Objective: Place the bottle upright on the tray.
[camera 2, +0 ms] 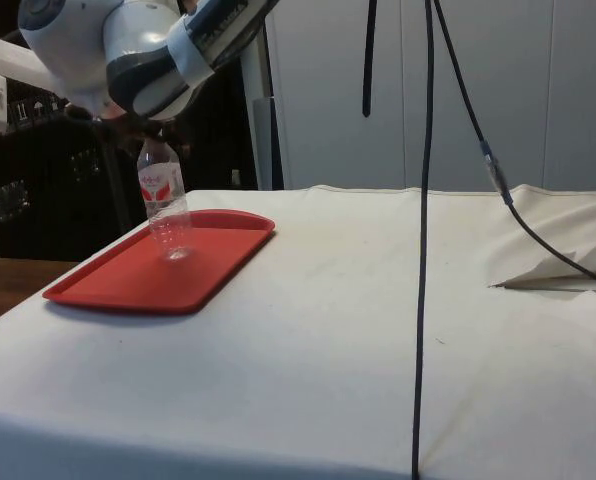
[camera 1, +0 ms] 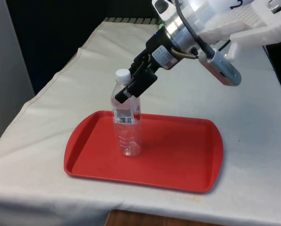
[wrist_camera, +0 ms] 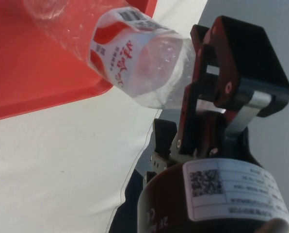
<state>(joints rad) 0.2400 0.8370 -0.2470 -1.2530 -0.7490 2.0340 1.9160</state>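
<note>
Clear bottle (camera 1: pixel 126 127) upright on red tray (camera 1: pixel 178 165), black hand (camera 1: pixel 127 94) open around it just below its white cap (camera 1: pixel 123 74).

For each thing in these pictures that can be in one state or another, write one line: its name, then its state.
bottle: capped, standing upright on the tray, looks empty, not gripped.
tray: flat on the table, holding the bottle.
gripper: open around the bottle's upper part, not gripping it.
white cloth: spread over the table, under the tray.
</note>
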